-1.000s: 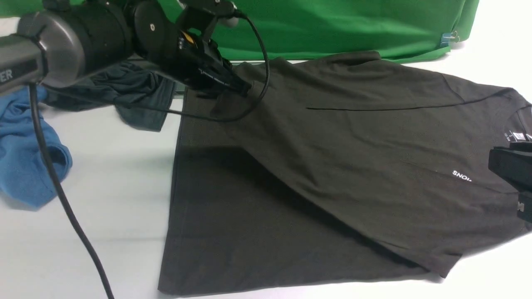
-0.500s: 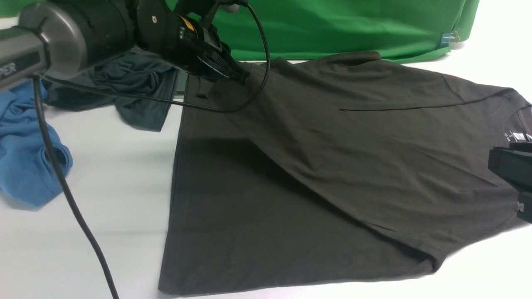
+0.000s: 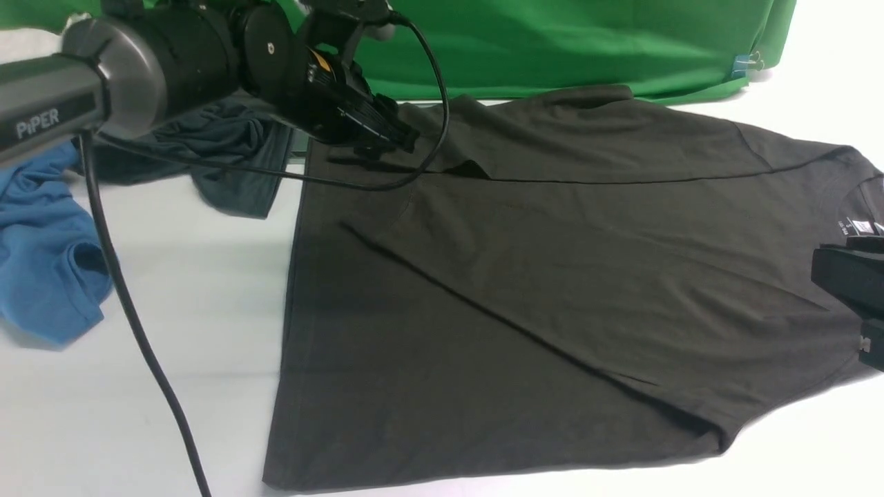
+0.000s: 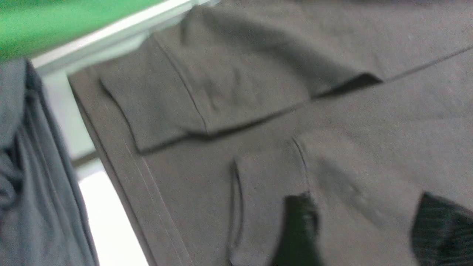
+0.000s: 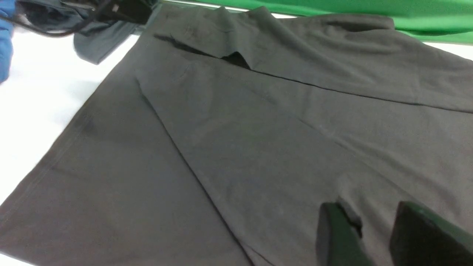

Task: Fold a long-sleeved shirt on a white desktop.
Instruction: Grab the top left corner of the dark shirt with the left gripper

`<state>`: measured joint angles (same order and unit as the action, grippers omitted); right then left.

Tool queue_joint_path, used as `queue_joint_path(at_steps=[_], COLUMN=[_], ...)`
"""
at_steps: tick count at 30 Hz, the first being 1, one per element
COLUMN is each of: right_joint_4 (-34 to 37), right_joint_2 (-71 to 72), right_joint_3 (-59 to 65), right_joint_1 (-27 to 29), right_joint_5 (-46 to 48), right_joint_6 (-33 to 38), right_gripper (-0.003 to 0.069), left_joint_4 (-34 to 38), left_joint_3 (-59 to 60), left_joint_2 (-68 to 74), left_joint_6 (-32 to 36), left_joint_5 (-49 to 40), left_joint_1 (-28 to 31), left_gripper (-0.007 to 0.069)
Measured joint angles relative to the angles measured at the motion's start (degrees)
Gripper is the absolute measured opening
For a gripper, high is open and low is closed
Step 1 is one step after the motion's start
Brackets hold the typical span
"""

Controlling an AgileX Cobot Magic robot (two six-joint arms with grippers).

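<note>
Now the left jaws have opened, sleeve (image 3: 552, 262) dropped flat onto shirt (image 3: 414, 393)

Robotics lab, set up as a test stage: a green cloth backdrop (image 3: 587, 41), fastened at one corner with a small clip (image 3: 743, 65), hangs behind a broad white desktop (image 3: 138, 414). A black robot arm (image 3: 159, 62) lettered "PiPER" reaches across the surface trailing a loose black cable (image 3: 138, 331). A blue garment (image 3: 41, 262) and a teal-grey garment (image 3: 207, 145) lie heaped beside it.

text: PiPER | on: left arm (image 3: 48, 117) | neck label (image 3: 859, 226): unreadable
</note>
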<state>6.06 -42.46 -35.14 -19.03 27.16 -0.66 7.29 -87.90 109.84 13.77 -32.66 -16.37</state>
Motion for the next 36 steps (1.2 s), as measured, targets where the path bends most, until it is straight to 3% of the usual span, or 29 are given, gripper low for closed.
queue_joint_path(at_steps=[2,5,9,13,16,19,22,27,36], right_joint_4=[0.00,0.00,0.00,0.70,2.95,6.26,8.12,8.80,8.80], right_joint_2=[0.00,-1.02,-5.35,-9.58,-12.31,-14.58,-16.39,-17.89,-18.27], right_joint_3=[-0.38,-3.52,-12.68,-18.77,-21.06,-21.47,-21.53,-21.53,-21.64], right_joint_1=[0.00,0.00,0.00,0.00,0.00,0.00,-0.45,-1.06,-1.10], right_joint_5=[1.05,4.90,9.32,9.78,8.93,8.49,8.42,6.97,3.74], right_joint_6=[0.00,0.00,0.66,0.66,0.66,1.05,2.61,3.78,5.22], right_gripper=[0.0240,0.0240,0.0240,0.0253,0.0319,0.0410,0.0454,0.0465,0.0467], left_joint_4=[-0.01,0.18,5.86,16.20,22.27,24.66,26.34,30.35,31.34], left_joint_3=[-1.60,-4.59,-9.98,-12.45,-13.03,-14.83,-17.57,-23.54,-31.73], left_joint_2=[-0.06,-0.06,0.74,2.82,5.17,8.93,13.35,20.77,28.32], left_joint_6=[-3.09,-8.97,-12.56,-9.64,-5.58,-4.18,-3.62,-3.38,-3.97], left_joint_5=[-4.65,-10.66,-17.25,-19.64,-19.57,-19.57,-19.52,-19.41,-19.80], left_joint_1=[0.58,2.17,7.48,12.72,14.93,15.81,15.88,15.82,15.82], left_gripper=[0.0563,0.0649,0.0689,0.0692,0.0687,0.0674,0.0668,0.0654,0.0612])
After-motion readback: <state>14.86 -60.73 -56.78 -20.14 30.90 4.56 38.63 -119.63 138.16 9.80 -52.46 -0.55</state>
